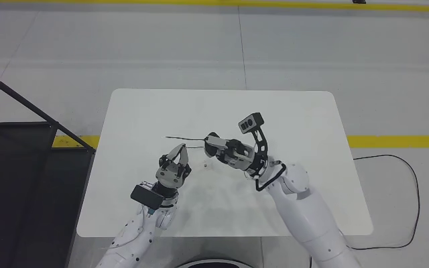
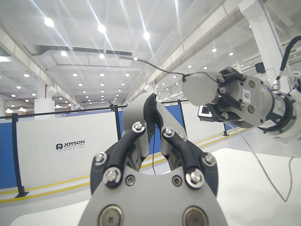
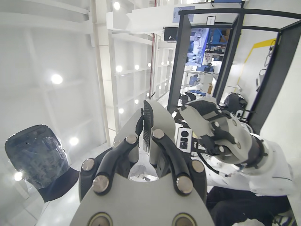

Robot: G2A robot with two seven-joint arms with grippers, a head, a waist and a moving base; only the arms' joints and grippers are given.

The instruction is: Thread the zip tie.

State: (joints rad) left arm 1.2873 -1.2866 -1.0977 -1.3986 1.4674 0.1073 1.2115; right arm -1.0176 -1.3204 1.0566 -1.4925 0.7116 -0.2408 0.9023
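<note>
The zip tie is a thin black strip held level above the white table. My right gripper is shut on one end of it. In the left wrist view the right gripper pinches the zip tie near its small head, and the tail points away into the air. A dark piece of the zip tie shows between the right gripper's pads. My left gripper sits just below the tail, apart from it, fingers together. A thin dark strand runs down the slit of the left gripper.
A black framed barrier stands off the table's left edge. A dark cable lies on the floor to the right. The table's far half is bare white surface.
</note>
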